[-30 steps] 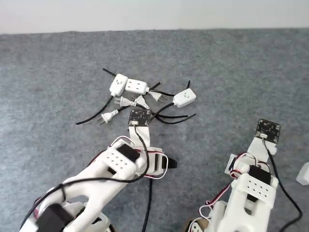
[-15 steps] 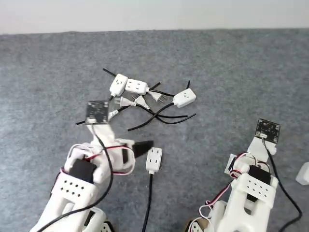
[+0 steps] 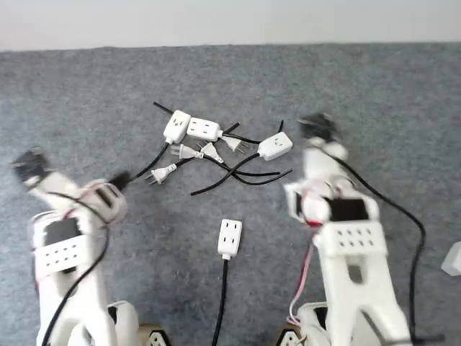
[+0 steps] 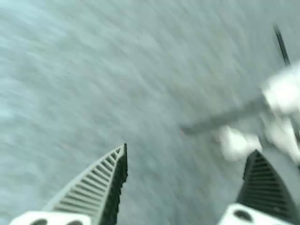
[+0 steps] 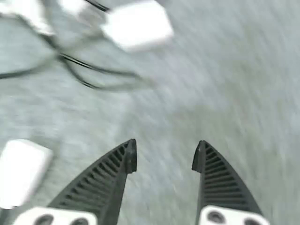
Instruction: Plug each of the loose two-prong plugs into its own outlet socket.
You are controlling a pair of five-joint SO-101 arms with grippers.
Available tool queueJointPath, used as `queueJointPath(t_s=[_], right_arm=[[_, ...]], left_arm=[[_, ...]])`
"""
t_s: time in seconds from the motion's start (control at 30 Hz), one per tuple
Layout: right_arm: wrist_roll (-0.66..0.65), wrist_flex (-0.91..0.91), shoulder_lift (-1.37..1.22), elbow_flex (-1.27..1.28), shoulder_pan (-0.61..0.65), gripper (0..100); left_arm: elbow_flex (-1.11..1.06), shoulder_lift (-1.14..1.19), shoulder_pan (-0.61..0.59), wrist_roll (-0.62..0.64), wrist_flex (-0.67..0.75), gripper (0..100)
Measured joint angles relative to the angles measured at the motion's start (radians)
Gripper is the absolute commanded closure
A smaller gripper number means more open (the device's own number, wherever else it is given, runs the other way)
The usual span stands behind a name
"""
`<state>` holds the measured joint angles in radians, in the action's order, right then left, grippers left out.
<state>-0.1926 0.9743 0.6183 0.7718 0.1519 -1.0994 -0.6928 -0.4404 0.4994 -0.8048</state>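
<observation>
A grey carpeted counter (image 3: 389,86), seen from above. Toward 12 o'clock lies a tangle of white sockets, white plugs and black cords (image 3: 248,176).

The left socket (image 3: 177,126) has its long axis running from 1 to 7 o'clock. Just beside it, at its 3 o'clock, the middle socket (image 3: 204,130) lies almost 9 to 3. Farther toward 3 o'clock, apart from these two, the right socket (image 3: 275,146) lies 8 to 2.

Four plugs lie loose on the carpet at the 6 o'clock side of the sockets. The near plug (image 3: 163,173) lies 8 to 2 with its prongs pointing to 8. The second plug (image 3: 186,151) lies about 9 to 3, prongs to 9. The third plug (image 3: 211,152) and fourth plug (image 3: 233,143) are too small to tell which way they point.

A lone socket (image 3: 230,238) sits near the centre, toward 6 o'clock and well apart from the tangle. Its long axis runs 12 to 6, and its cord (image 3: 220,303) leaves the 6 o'clock end.

The left arm (image 3: 65,252) stands at 8 o'clock. The left hand (image 4: 190,151) is spread wide and holds nothing, with a blurred white plug and a dark cord on the carpet beyond it. The right arm (image 3: 349,245) stands at 4 o'clock. The right hand (image 5: 166,143) is parted more narrowly, holds nothing, and has bare carpet between its fingers.

A white block (image 3: 452,258) sits at the 3 o'clock edge.
</observation>
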Motion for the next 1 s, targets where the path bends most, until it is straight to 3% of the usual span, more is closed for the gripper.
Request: queueJointPath(t_s=[0.13, 0.5, 0.77, 1.0], right_arm=[[-0.075, -0.002, -0.226, -0.192, 0.103, 79.8], [-0.109, -0.043, -0.799, -0.580, 0.244, 79.8], [-0.109, -0.124, -0.964, -0.721, 0.267, 79.8], [-0.109, -0.308, -1.079, -0.733, 0.276, 79.8]], left_arm=[[-0.048, 0.000, -0.080, 0.000, 0.066, 63], [-0.052, 0.044, -0.127, 0.000, 0.124, 63], [0.170, 0.431, -0.181, 0.000, 0.120, 63], [0.368, 0.651, -0.186, 0.000, -0.011, 63]])
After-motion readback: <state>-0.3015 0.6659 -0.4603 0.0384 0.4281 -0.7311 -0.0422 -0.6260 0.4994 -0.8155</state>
